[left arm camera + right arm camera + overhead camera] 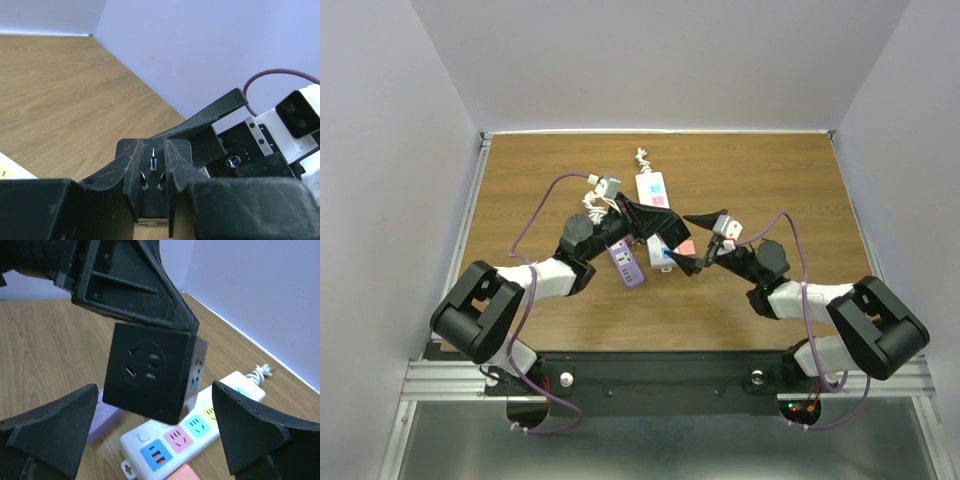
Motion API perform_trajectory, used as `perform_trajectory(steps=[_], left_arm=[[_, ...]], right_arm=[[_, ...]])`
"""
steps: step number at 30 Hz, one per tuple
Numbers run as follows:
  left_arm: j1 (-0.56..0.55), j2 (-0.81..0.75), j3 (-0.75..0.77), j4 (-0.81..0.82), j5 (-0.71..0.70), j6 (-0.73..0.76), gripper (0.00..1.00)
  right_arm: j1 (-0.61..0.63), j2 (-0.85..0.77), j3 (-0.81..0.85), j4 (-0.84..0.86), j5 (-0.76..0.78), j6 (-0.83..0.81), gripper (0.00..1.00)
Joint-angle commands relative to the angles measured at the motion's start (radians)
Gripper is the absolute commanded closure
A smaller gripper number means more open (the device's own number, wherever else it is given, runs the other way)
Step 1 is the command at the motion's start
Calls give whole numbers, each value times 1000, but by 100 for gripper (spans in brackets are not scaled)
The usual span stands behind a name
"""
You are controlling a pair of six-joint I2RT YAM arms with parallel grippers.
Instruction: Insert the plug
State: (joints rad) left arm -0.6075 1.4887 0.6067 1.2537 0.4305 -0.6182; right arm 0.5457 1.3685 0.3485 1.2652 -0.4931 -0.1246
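The plug (150, 375) is a black cube adapter with socket faces on its sides. Its three metal prongs (152, 170) face the left wrist camera. My left gripper (152, 142) is shut on it from the side and holds it above the table (770, 180). In the top view the left gripper (645, 222) hangs over the white power strip (655, 192). My right gripper (692, 240) stands wide open just right of the cube. In its wrist view both fingers (45, 432) flank the cube without touching it. The white power strip (165, 447) with coloured sockets lies below.
A purple adapter block (627, 265) lies left of the strip's near end; the purple adapter block (102, 415) also shows under the cube. A pink piece (686, 247) sits by the strip's near end. The strip's coiled white cord (642, 156) lies behind it. Walls surround the table.
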Motion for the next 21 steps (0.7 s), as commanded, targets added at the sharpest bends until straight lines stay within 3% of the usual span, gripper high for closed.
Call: perform_trajectory(steps=[1, 7, 10, 13, 17, 18, 19, 21], left_arm=[[-17, -31, -16, 303, -33, -66, 100], [-34, -10, -19, 360, -30, -97, 100], [-40, -8, -15, 360, -32, -95, 100], [-51, -4, 7, 311, -4, -77, 100], [-55, 10, 34, 247, 39, -46, 100], [-55, 5, 38, 224, 43, -32, 96], [-54, -1, 45, 176, 51, -2, 83], [-55, -18, 50, 124, 62, 24, 71]], right_arm=[[39, 12, 35, 108, 27, -21, 0], [53, 35, 53, 112, 28, -21, 1], [53, 44, 58, 112, 44, -17, 12], [54, 52, 63, 114, 62, -20, 37], [53, 52, 70, 108, 85, -27, 63], [53, 50, 70, 103, 96, -35, 72], [54, 49, 70, 91, 102, -46, 89], [54, 49, 78, 45, 105, -72, 99]])
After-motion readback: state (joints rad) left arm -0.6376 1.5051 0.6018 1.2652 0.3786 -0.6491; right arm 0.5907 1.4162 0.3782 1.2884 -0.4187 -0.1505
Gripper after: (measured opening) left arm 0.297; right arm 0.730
